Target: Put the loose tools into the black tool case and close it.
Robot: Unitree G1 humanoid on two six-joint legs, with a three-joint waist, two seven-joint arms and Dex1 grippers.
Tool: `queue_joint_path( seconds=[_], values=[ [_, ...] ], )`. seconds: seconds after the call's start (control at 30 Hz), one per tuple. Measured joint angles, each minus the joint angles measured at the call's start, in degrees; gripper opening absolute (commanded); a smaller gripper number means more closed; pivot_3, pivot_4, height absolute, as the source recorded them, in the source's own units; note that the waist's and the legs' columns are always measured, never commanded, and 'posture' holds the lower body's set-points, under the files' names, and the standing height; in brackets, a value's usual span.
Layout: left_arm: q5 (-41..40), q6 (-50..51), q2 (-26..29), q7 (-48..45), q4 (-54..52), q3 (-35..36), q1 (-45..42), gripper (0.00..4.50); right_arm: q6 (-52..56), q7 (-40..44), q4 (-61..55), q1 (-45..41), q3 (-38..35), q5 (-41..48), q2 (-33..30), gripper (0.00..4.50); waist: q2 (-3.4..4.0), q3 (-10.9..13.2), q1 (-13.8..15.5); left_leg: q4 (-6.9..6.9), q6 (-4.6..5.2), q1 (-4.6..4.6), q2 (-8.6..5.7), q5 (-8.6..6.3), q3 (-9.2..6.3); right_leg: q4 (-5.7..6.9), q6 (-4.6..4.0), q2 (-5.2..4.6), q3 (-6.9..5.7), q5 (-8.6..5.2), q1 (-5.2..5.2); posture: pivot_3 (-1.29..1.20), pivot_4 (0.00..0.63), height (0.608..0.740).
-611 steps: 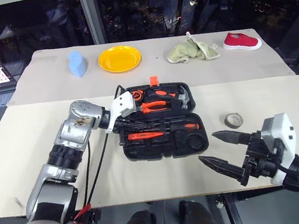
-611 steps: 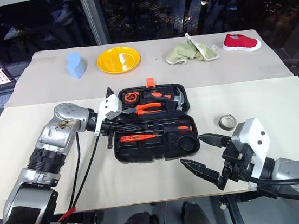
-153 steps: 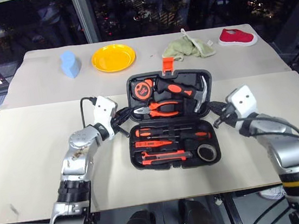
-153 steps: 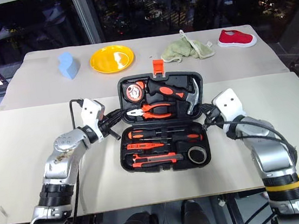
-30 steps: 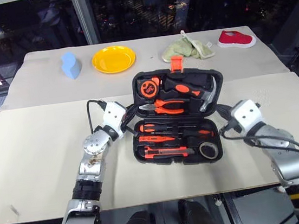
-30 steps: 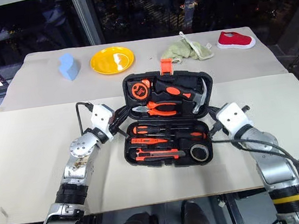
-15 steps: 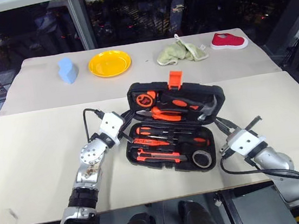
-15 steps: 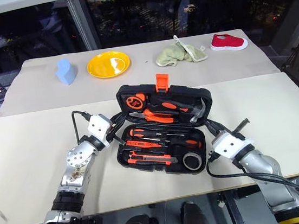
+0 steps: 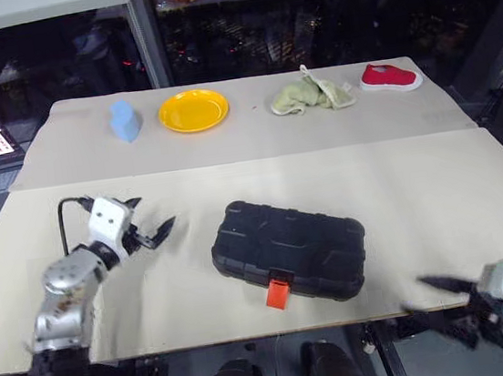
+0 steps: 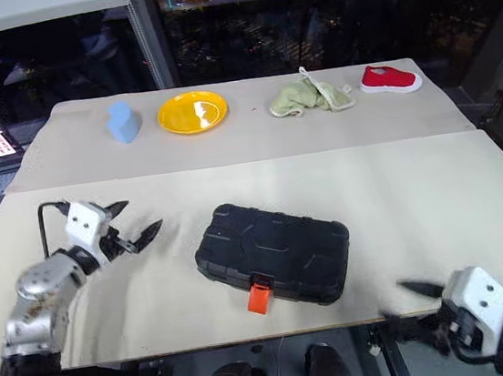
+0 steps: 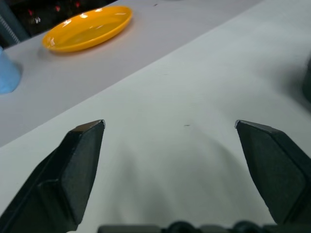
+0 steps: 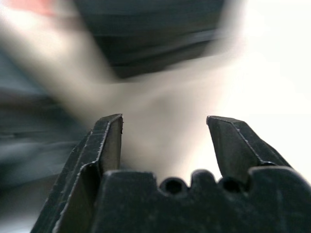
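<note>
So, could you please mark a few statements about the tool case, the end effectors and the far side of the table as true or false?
1. The black tool case lies shut on the table. True.
2. Its orange latch points at the yellow plate. False: the latch faces the near table edge, away from the plate.
3. The left end effector grips the case. False: it is open and empty, off to the case's side.
4. The right end effector is open, near the table's front edge. True.
5. A red shoe lies at the far side, beside a green cloth. True.
</note>
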Motion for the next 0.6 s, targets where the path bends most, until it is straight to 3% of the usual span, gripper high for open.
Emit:
queue_joint_path(
  seconds=[0.1, 0.23, 0.33, 0.53, 0.6],
  values=[
    [0.39, 2.43, -0.56, -5.18, 7.33, -4.5, -8.85, 4.5, 5.7, 1.49, -3.86, -2.26, 0.93, 2.31, -1.63, 2.18, -0.12, -0.04, 0.05, 0.07, -0.06, -0.34, 0.05, 0.01, 0.1, -0.25, 0.39, 0.17, -0.23, 0.25, -0.09, 0.0, 0.15, 0.74],
    [3.88, -2.22, -3.52, -12.22, 16.53, -11.3, -18.71, 3.42, 9.59, -1.17, -6.14, -10.29, 8.56, -0.36, -0.93, 0.94, -0.17, -0.06, 0.08, 0.19, 0.03, -0.73, 0.03, -0.01, 0.23, -0.31, -0.22, 0.23, -0.15, 0.66, -0.54, 0.0, 0.15, 0.74],
    [7.1, -7.31, -6.55, -16.98, 25.22, -16.06, -25.37, 2.28, 11.18, -3.34, -6.13, -16.29, 15.1, -4.61, 0.45, 0.0, -0.18, -0.08, 0.17, 0.21, -0.21, -1.33, 0.02, 0.02, 0.45, -0.31, -0.71, 0.23, -0.04, 0.88, -1.23, 0.0, 0.15, 0.74],
    [12.54, -15.64, -12.56, -22.21, 39.39, -21.12, -35.02, 0.06, 12.38, -5.09, -3.39, -27.52, 25.48, -12.49, 3.83, 0.0, -0.29, -0.09, 0.27, 0.82, -0.08, -2.52, -0.04, -0.03, 0.61, -0.27, -0.74, 0.32, -0.1, 1.0, -2.24, 0.0, 0.15, 0.74],
    [13.68, -17.32, -13.0, -24.48, 42.02, -21.73, -36.37, 0.06, 13.07, -6.38, -2.07, -30.47, 27.19, -14.41, 5.63, 0.0, -0.31, -0.09, -0.2, 0.87, 0.04, -2.49, -0.02, -0.1, 0.76, -0.31, -0.67, 0.28, 0.05, 1.14, -2.21, 0.0, 0.15, 0.74]
  ],
)
